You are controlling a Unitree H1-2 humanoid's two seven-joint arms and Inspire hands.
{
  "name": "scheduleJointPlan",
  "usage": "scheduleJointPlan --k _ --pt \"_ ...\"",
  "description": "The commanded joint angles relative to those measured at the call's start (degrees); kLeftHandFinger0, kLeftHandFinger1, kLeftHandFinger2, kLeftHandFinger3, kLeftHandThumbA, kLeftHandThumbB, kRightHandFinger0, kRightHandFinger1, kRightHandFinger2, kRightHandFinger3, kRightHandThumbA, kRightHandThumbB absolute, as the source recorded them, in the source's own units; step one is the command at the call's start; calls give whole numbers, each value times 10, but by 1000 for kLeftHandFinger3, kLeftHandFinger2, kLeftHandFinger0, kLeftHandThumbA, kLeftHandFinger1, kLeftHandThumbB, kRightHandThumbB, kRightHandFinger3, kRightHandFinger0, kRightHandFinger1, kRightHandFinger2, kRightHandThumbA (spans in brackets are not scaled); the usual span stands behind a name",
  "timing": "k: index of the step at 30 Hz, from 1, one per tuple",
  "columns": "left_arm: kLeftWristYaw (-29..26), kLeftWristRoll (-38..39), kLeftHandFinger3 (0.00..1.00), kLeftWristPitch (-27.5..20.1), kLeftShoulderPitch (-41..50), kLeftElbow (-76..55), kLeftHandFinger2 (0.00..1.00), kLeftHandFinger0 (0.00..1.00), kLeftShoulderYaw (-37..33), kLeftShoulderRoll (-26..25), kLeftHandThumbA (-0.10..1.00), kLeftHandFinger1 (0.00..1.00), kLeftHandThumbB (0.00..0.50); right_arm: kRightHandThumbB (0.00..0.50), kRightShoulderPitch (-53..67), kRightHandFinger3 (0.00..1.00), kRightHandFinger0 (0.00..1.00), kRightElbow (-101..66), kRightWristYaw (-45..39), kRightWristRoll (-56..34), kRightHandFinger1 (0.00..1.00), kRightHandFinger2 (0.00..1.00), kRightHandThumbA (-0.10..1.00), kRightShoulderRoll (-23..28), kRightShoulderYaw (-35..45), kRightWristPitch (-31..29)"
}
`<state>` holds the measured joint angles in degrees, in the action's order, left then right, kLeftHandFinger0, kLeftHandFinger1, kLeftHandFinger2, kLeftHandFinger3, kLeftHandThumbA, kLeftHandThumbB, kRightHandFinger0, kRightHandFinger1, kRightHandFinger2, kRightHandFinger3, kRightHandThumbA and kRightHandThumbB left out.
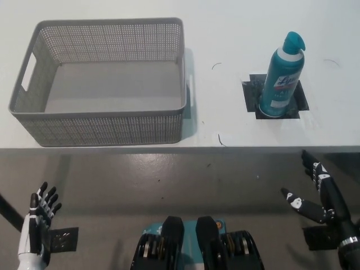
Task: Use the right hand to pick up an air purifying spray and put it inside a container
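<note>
1. Setting: looks like a robotics lab or test bay, not a home.
2. Bare white desk (225,34); a black tape square (275,100) marks one spot on it.
3. Grey concrete-looking floor (169,180) with more black tape patches (63,239).
4. Sparse staged props only: grey perforated basket (101,121), teal spray can (281,79).

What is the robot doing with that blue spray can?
Nothing yet. The teal spray can stands upright on a black patch on the white table. The gray basket beside it is empty. The black right hand is open below the table edge, under the can. The white left hand rests low.
</note>
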<state>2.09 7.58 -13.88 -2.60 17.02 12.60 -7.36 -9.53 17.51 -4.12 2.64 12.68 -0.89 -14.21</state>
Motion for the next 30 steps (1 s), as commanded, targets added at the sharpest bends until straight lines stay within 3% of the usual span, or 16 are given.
scheduleJointPlan --k 1,7,10,16,19,22,26,27,30 --pt "-2 -4 1000 -46 6 -17 1000 1000 1 -7 1000 1000 126 500 19 1000 1000 -59 12 24 1000 1000 696 -3 -4 -63" --pt "-2 3 1000 -39 0 -24 1000 1000 3 -8 1000 1000 145 500 47 1000 1000 -149 20 59 1000 1000 747 -19 -15 -51" --pt "2 9 1000 -38 3 -27 1000 1000 4 -10 985 1000 132 500 49 1000 1000 -177 26 68 1000 1000 766 -23 -11 -44" --pt "-2 2 1000 -34 4 -32 1000 1000 5 -14 1000 1000 129 500 -19 1000 1000 -182 22 69 1000 1000 781 -14 4 8" --pt "-2 2 1000 -30 6 -38 1000 1000 4 -13 1000 1000 122 500 -65 1000 1000 -165 24 83 1000 1000 707 -6 10 46" --pt "-5 0 1000 -26 7 -42 1000 1000 4 -11 994 1000 125 500 -101 1000 1000 -132 21 86 1000 1000 712 3 11 62" --pt "-2 -2 1000 -38 4 -31 1000 1000 3 -12 997 1000 149 500 -141 1000 1000 -36 36 95 1000 1000 835 13 10 34" --pt "-3 0 1000 -38 4 -31 1000 1000 3 -11 980 1000 155 500 -147 1000 1000 -21 34 96 1000 1000 1000 16 8 41" --pt "-1 8 1000 -34 4 -36 1000 1000 6 -11 943 1000 158 500 -171 1000 1000 34 27 81 1000 1000 1000 18 9 46"
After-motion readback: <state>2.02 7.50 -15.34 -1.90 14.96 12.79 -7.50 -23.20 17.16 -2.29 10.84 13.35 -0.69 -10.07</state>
